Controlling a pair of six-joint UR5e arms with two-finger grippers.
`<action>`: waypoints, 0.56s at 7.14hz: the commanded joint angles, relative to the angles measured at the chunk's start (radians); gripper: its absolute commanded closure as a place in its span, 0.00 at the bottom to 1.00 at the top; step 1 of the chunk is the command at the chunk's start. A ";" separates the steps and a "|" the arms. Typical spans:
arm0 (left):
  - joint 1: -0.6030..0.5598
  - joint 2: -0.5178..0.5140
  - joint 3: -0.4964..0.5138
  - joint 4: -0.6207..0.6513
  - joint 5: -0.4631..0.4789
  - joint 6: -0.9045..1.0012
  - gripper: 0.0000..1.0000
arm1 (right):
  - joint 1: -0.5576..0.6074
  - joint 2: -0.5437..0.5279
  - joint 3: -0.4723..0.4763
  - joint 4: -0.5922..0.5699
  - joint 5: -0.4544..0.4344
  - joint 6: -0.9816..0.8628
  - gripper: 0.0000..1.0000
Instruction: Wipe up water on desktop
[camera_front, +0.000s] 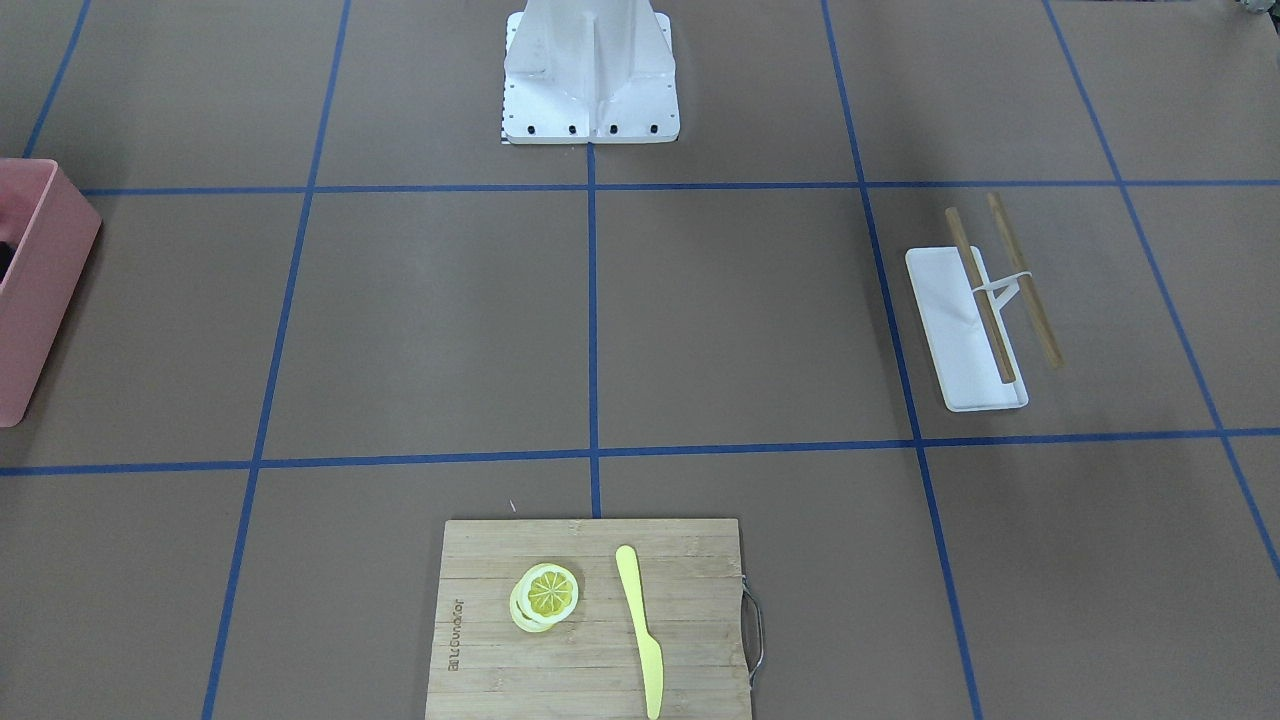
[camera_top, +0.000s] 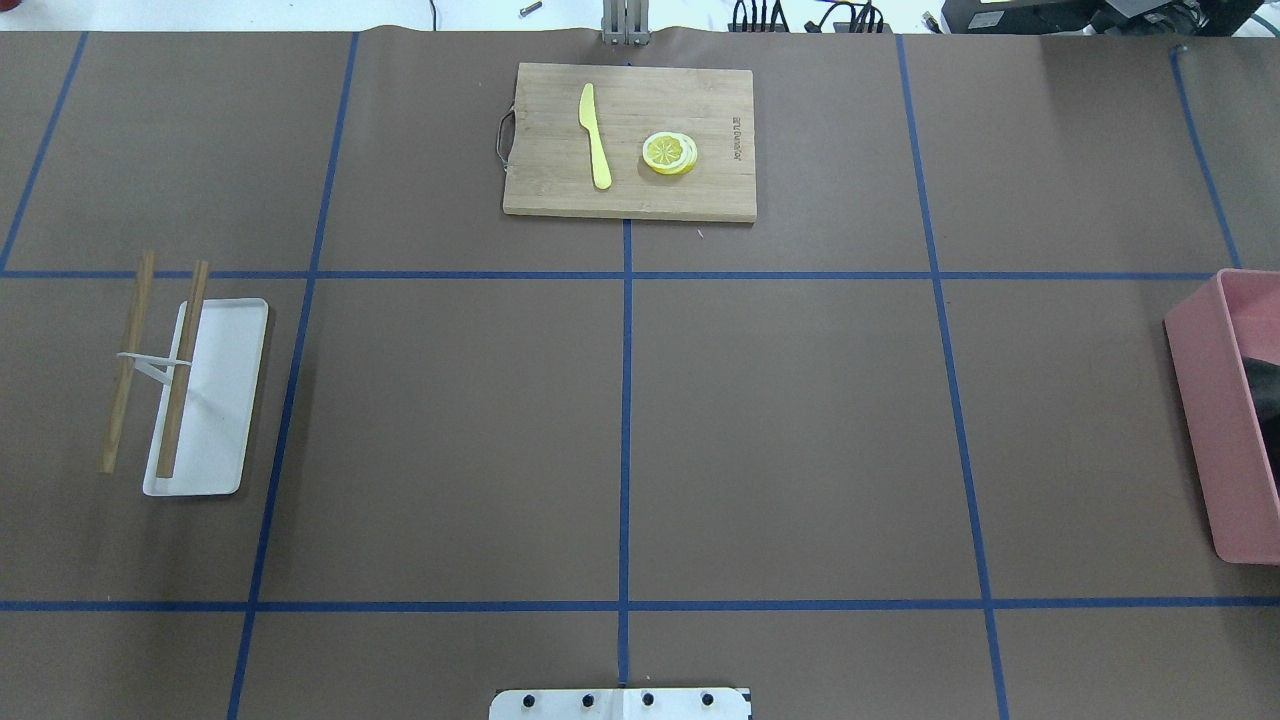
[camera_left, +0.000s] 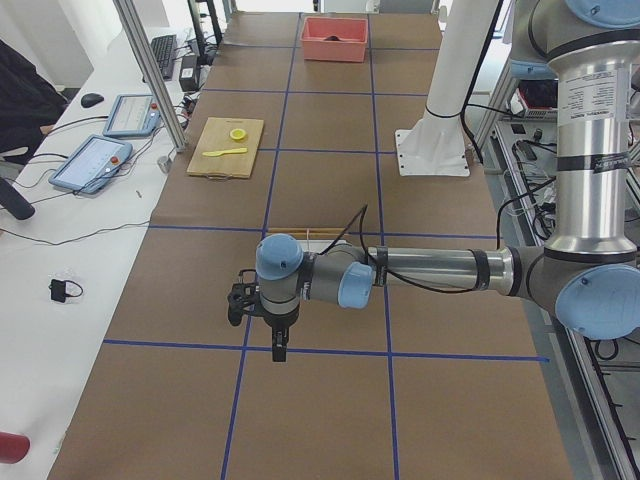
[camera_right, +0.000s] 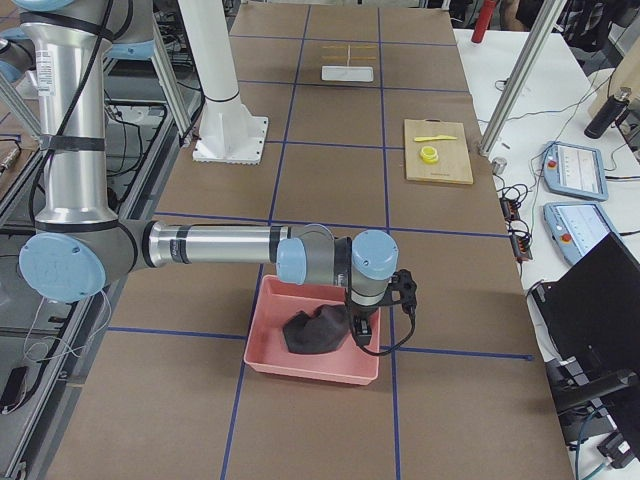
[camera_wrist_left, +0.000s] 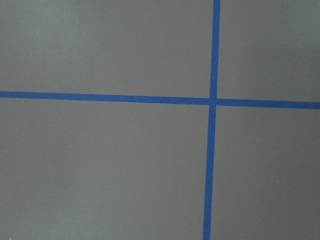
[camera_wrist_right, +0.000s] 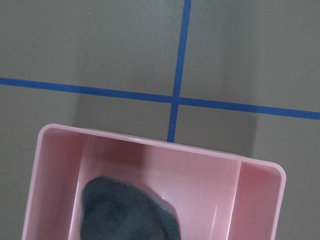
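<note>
The desktop (camera_top: 800, 420) is a brown top crossed by blue tape lines; I can make out no water on it in any view. A dark grey cloth (camera_right: 315, 332) lies in a pink bin (camera_right: 305, 368) at the table's right end. My right gripper (camera_right: 361, 336) hangs over that bin's edge, just beside the cloth; I cannot tell whether it is open or shut. The right wrist view looks down on the cloth (camera_wrist_right: 125, 210) inside the bin (camera_wrist_right: 260, 200). My left gripper (camera_left: 278, 350) hovers low over a tape crossing at the left end; its state cannot be told.
A bamboo cutting board (camera_top: 630, 140) at the far edge carries a yellow knife (camera_top: 596, 135) and lemon slices (camera_top: 669, 152). A white tray (camera_top: 215, 400) with two wooden sticks (camera_top: 180, 370) sits at the left. The robot's white base (camera_front: 590, 70) stands at the near edge.
</note>
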 joint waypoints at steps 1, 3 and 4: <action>-0.002 0.041 -0.045 0.025 -0.001 0.008 0.02 | 0.000 0.016 -0.039 0.024 0.003 0.041 0.00; -0.003 0.072 -0.063 0.027 0.000 0.008 0.02 | 0.000 0.020 -0.041 0.026 0.014 0.043 0.00; -0.025 0.072 -0.062 0.028 0.000 0.008 0.02 | 0.000 0.026 -0.043 0.024 0.027 0.043 0.00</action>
